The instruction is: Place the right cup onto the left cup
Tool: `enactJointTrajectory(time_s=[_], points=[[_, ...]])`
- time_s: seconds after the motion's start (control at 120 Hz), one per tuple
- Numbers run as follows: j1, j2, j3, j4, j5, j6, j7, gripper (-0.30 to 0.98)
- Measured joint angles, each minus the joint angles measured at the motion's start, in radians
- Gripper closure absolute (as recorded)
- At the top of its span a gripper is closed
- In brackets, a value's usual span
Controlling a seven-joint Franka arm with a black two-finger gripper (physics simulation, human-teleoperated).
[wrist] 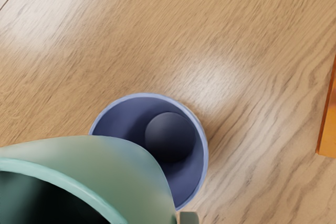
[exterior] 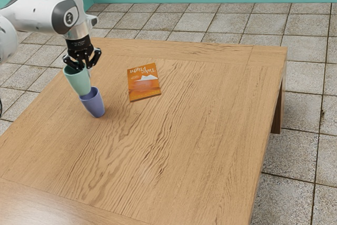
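As the wooden table (exterior: 174,146) stretches away, the black gripper (exterior: 84,69) hangs near its edge at the exterior view's left, fingers pinching the green cup (exterior: 78,81) by its wall. The orange book (exterior: 143,89) lies inward from that side's far corner. The green cup's base overlaps the rim of the upright blue cup (exterior: 95,106); contact I cannot tell
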Motion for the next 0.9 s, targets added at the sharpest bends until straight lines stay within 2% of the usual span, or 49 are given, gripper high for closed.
enactJointTrajectory(time_s=[0.458,0.9], points=[[0.006,0.068,-0.001,0.025,-0.037,0.014,0.032,0.78],[0.012,0.088,0.003,0.023,-0.046,0.048,0.052,0.78]])
